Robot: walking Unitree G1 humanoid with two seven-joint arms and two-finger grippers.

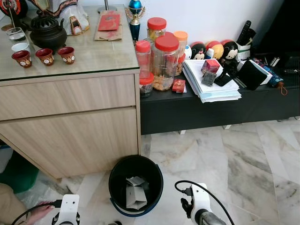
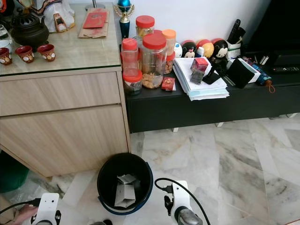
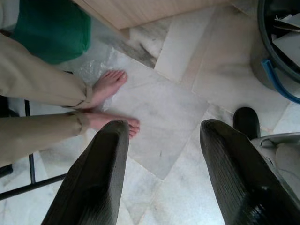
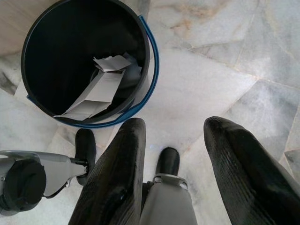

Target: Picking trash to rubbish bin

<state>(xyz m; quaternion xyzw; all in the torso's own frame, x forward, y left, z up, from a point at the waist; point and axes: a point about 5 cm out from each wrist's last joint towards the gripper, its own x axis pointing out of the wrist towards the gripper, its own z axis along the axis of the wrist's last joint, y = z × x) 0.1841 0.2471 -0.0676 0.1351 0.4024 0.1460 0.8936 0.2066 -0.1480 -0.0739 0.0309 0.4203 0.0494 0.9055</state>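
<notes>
since both the left pincer (image 3: 161, 178) and right pincer (image 4: 180, 171) gape empty, the folded paper (image 4: 96, 93) in the rubbish bin (image 4: 150, 56) looks light, crushable, best pinched along an edge

Cut off or hidden:
- Round black plastic rubbish bin with blue handle (image 3: 276, 51): right and upper parts lost past the left wrist view's edge.
- Folded grey-white cardboard carton (image 1: 135, 193): lower end hidden inside the bin.
- Person in beige trousers (image 3: 37, 89): seen from the shins to bare feet, rest out of frame.
- Green rounded object (image 1: 18, 172): partly behind the light wooden cabinet (image 1: 70, 122), kind unclear.
- Small red box (image 1: 178, 86): printing too small to read.
</notes>
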